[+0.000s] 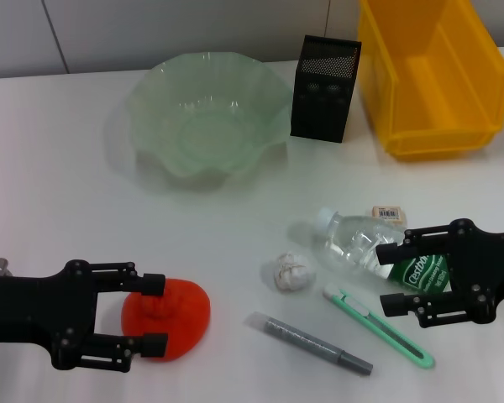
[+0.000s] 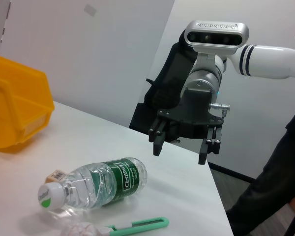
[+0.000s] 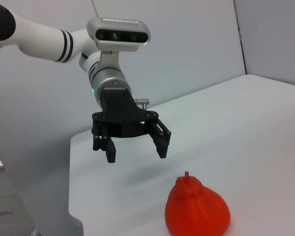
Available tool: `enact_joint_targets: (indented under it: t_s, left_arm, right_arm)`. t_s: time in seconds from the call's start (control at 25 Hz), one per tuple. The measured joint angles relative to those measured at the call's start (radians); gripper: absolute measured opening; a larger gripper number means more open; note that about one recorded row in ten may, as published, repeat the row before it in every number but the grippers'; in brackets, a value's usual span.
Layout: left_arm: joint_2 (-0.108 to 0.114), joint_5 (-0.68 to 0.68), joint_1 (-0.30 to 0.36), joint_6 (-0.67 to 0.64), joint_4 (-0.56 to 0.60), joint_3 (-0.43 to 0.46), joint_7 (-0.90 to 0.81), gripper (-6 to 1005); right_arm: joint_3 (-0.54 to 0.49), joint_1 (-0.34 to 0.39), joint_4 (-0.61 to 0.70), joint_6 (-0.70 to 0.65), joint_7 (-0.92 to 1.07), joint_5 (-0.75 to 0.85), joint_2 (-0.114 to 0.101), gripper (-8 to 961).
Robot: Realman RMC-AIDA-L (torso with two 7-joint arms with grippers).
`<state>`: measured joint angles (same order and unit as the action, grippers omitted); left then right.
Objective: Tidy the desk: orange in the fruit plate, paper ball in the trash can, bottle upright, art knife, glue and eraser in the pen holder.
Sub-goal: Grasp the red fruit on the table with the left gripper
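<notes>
The orange [image 1: 175, 317] [image 3: 196, 209] sits at the front left, and my left gripper [image 1: 154, 314] [image 3: 132, 147] hovers open just above and beside it. The clear bottle [image 1: 357, 245] [image 2: 98, 184] lies on its side at the front right. My right gripper [image 1: 389, 278] [image 2: 179, 152] hangs open over its green label end, holding nothing. The paper ball [image 1: 289, 271], green art knife [image 1: 378, 326] and grey glue stick [image 1: 311, 342] lie on the table in front of the bottle. The eraser [image 1: 390, 214] rests behind it.
At the back stand the pale green fruit plate [image 1: 151, 126], the black mesh pen holder [image 1: 323, 88] and the yellow bin serving as trash can [image 1: 428, 143]. The table's right edge runs close behind my right gripper in the left wrist view.
</notes>
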<state>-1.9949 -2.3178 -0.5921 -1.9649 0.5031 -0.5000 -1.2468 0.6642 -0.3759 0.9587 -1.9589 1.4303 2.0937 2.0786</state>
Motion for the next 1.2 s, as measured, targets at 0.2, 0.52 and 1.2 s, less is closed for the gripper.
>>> enact_joint_targets:
  t_s: [0.2,0.52,1.2]
  left_arm:
    - [-0.001,0.0,0.0,-0.001,0.0,0.0,0.0,785]
    - [-0.001,-0.003,0.002,-0.003,0.0,0.001,-0.002,785]
    - [-0.07,0.003,0.083,0.06,0.222,0.002,0.004,784]
  right_arm:
    - [0.0,-0.001,0.0,0.0,0.0,0.0,0.0,671]
    - [0.0,-0.002,0.0,0.0,0.002,0.0,0.0,671]
    - [-0.002,0.002,0.0,-0.007,0.007,-0.015,-0.002,670]
